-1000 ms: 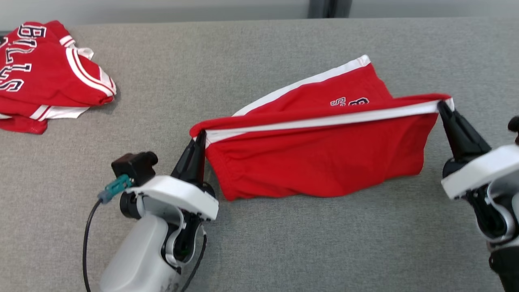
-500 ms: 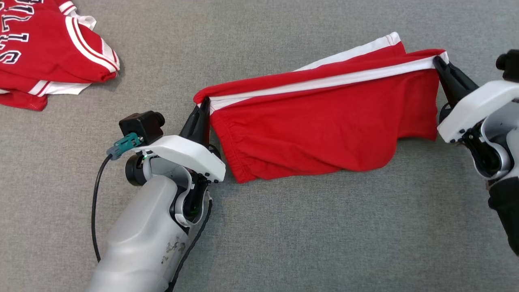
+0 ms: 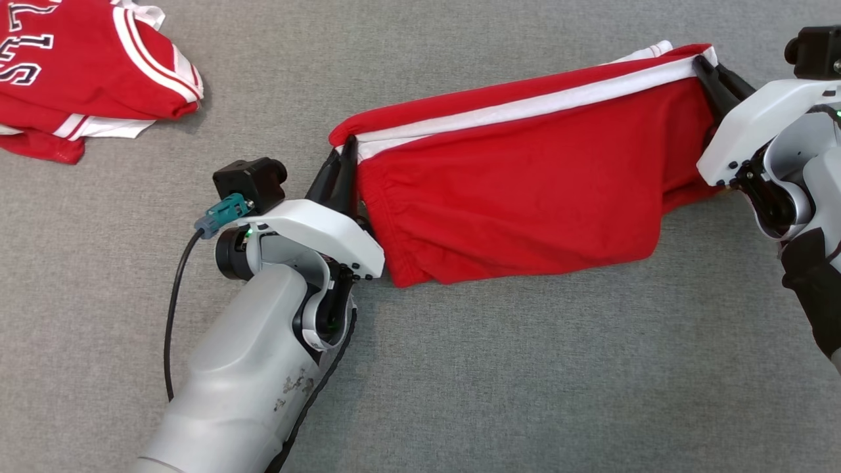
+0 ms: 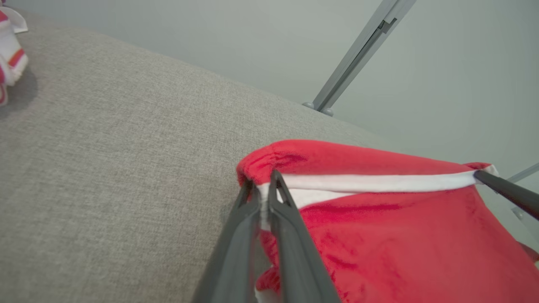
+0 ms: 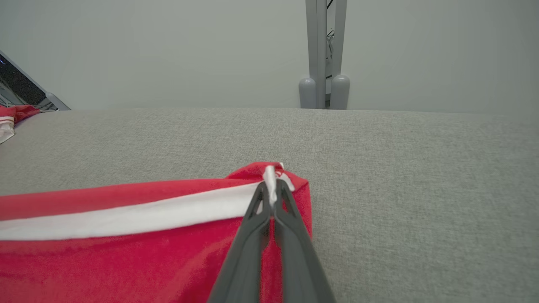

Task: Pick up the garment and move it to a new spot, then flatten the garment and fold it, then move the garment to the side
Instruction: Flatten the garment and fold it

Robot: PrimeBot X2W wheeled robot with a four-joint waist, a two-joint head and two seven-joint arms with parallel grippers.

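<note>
Tautly, garment (image 3: 525, 190) spans left tool (image 3: 349, 143) to right tool (image 3: 702, 64), both clamped on corners.

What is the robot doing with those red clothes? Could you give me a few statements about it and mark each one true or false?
1. The left gripper and the right gripper each pinch one end of the red garment at its white stripe. True.
2. A red jersey with lettering lies on the grey surface, off to the robot's left. True.
3. The red garment lies spread flat on the grey surface. False: its striped edge is held up, stretched between the two grippers, and the rest hangs below.
4. The left gripper stands wide open beside the cloth. False: its jaws are shut on the cloth.
</note>
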